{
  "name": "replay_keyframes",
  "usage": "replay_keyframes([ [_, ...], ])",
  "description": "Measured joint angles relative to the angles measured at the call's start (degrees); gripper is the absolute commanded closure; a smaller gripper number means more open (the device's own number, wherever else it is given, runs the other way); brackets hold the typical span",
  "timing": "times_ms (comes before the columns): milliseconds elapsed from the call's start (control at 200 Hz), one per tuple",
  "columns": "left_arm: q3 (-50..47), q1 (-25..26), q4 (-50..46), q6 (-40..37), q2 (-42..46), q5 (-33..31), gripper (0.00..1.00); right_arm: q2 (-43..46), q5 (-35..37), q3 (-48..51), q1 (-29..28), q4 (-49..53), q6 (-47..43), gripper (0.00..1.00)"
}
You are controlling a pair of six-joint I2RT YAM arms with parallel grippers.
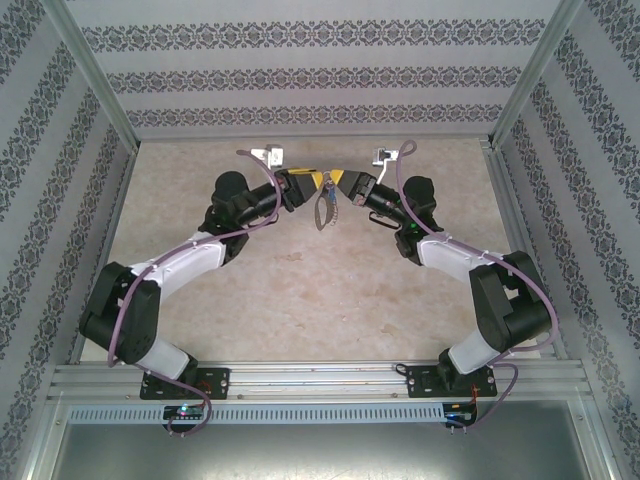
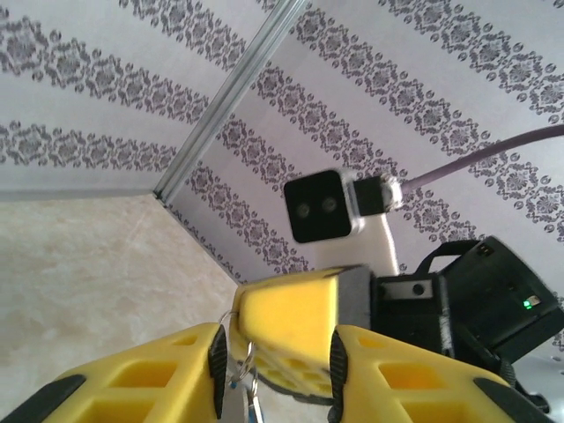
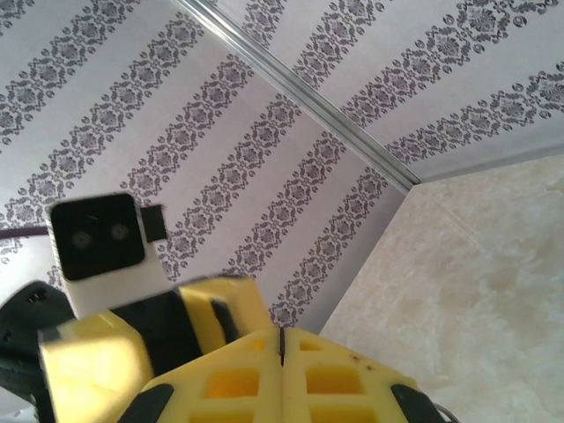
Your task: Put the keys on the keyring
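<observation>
Two grippers meet in mid-air above the table [image 1: 300,300], the right gripper [image 1: 342,186] pinched shut on the dangling keyring [image 1: 322,210] and the left gripper [image 1: 304,184] standing partly open beside it, so a weak pinch could drop ring and blue-headed key [image 2: 234,384] alike.

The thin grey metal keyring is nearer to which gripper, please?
Right, it seems: the right gripper, shut, pinches the top of the thin grey metal keyring, which hangs below; the left gripper, open, straddles that spot.

Keyring [image 1: 322,212] small, perhaps partly hidden
</observation>
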State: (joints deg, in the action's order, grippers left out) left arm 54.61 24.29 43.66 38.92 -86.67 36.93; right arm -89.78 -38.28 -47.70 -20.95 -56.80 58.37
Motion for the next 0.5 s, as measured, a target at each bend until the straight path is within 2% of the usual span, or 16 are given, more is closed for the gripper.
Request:
replay_keyframes([
  [230, 4.8, -2.4, -7.8, -3.9, 0.3, 5.4, 0.62, -0.1, -2.2, -0.2, 0.6, 1.1, -0.5, 1.00],
  [500, 10.7, -4.1, -17.0, -7.5, -3.2, 13.0, 0.62, -0.2, -4.5, -0.3, 0.6, 2.6, -1.9, 1.00],
])
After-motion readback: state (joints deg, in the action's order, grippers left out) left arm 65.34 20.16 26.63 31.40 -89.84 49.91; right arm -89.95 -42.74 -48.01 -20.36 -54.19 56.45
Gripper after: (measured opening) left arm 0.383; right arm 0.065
